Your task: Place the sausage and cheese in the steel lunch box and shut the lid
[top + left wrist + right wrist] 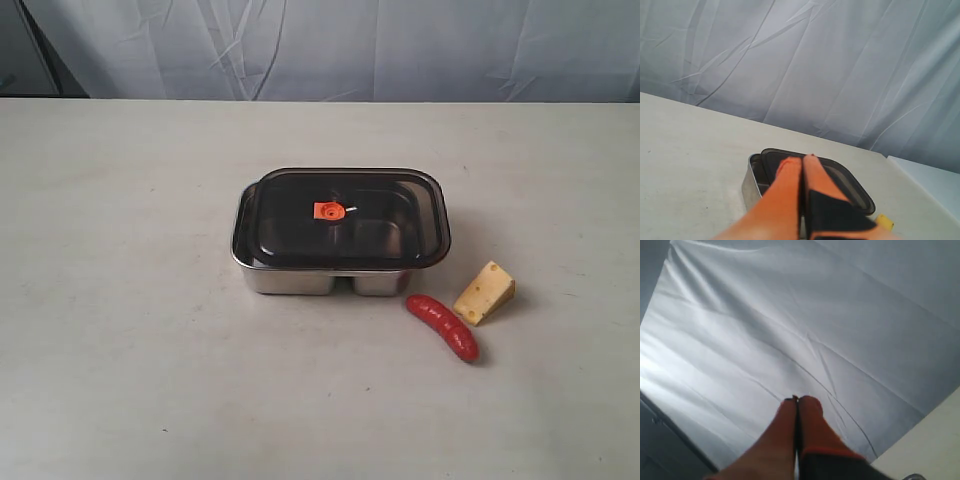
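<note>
The steel lunch box [300,280] stands mid-table with the dark translucent lid [340,220] lying on top of it, shifted to the right so the box's left rim shows. An orange valve [328,210] marks the lid's centre. The red sausage [442,327] lies on the table right of the box's front corner, and the yellow cheese [485,292] wedge stands just beyond it. No arm appears in the exterior view. My left gripper [802,159] is shut and empty, with the steel lunch box [750,185], its lid [850,185] and a bit of the cheese [884,220] beyond it. My right gripper [797,400] is shut, facing the curtain.
A pale grey curtain [320,45] hangs behind the white table [120,300]. Through the lid the box's divider [340,232] shows faintly.
</note>
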You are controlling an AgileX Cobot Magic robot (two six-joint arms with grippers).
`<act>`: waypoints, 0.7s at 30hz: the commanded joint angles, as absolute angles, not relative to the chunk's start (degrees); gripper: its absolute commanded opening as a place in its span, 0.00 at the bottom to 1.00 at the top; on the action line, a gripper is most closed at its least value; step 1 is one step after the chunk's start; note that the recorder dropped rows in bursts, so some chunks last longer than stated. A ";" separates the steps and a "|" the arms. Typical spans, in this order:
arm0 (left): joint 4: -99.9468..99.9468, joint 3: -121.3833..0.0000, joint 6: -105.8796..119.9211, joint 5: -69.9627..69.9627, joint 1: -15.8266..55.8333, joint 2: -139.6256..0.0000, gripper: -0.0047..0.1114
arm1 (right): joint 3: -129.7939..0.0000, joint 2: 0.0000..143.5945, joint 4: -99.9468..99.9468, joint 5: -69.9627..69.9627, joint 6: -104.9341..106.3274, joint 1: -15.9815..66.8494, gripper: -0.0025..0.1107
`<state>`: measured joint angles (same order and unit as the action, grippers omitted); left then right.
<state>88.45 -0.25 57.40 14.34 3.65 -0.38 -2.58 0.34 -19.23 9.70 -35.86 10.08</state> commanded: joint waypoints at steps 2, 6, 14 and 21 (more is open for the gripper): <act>88.37 0.00 57.53 14.76 4.17 0.00 0.04 | -13.65 7.77 -2.69 0.00 -37.06 12.16 0.01; 88.37 0.00 57.53 14.76 4.17 0.00 0.04 | -21.49 26.43 2.28 -6.69 -33.88 12.27 0.01; 88.37 0.00 57.53 14.76 4.17 0.00 0.04 | -45.60 68.48 -14.47 -29.89 -8.32 12.69 0.01; 88.39 0.00 57.62 14.54 4.17 0.00 0.04 | -63.86 89.22 -49.72 -49.43 24.62 5.28 0.01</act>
<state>88.45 -0.25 57.40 14.34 3.65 -0.38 -59.29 84.33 -37.67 -43.97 12.95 8.81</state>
